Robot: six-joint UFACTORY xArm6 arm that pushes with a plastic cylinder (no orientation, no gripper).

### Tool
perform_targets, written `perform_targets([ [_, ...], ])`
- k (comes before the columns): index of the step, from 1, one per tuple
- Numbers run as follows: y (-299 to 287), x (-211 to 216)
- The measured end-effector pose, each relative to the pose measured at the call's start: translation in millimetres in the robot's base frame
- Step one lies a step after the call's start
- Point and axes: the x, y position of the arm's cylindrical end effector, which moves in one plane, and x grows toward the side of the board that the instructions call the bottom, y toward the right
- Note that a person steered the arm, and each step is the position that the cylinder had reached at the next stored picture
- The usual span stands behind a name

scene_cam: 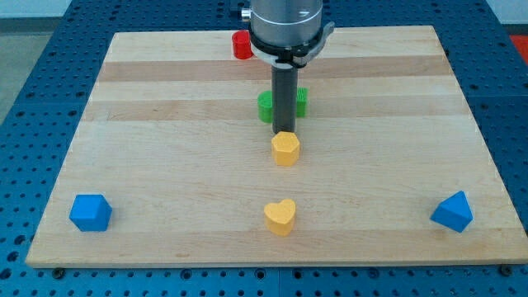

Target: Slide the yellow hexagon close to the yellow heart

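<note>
The yellow hexagon (285,149) sits near the board's middle. The yellow heart (280,217) lies below it, toward the view's bottom, a clear gap apart. My tip (284,131) stands at the hexagon's top edge, touching or nearly touching it, between the hexagon and the green blocks above.
Two green blocks sit behind the rod, one on the left (266,106) and one on the right (302,101). A red block (241,44) is at the board's top edge. A blue block (90,213) lies at bottom left, another blue block (452,212) at bottom right. The wooden board (165,165) sits on a blue perforated table.
</note>
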Motion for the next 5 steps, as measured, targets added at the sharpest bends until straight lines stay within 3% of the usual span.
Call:
perform_targets([
  [3,-0.3,59.5],
  [5,-36.9,70.0],
])
